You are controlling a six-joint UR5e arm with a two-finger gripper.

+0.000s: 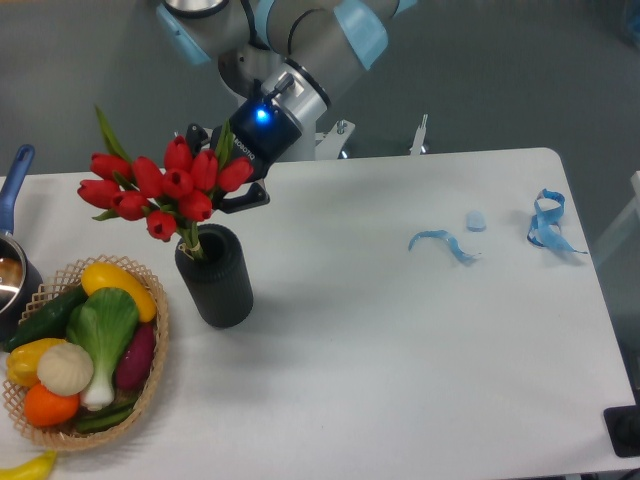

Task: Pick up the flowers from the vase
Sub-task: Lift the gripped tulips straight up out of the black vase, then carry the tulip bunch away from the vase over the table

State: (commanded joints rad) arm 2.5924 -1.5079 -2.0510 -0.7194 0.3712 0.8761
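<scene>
The flowers [165, 185], a bunch of red tulip buds with thin green leaves, stand in the vase [215, 280], a dark matte cylinder at the left of the white table. Their stems enter the vase mouth. My gripper [222, 168] comes in from behind, at the height of the buds on the bunch's right side. One black finger [194, 134] shows above the buds and the other [246, 198] below and right of them. The jaws are around the right buds. Buds partly hide the gap, so I cannot tell whether the fingers touch them.
A wicker basket [152, 375] of vegetables sits just left of the vase. A pot with a blue handle [12, 262] is at the left edge. Blue ribbon pieces [440, 243] [548, 222] and a small blue scrap [476, 221] lie at the right.
</scene>
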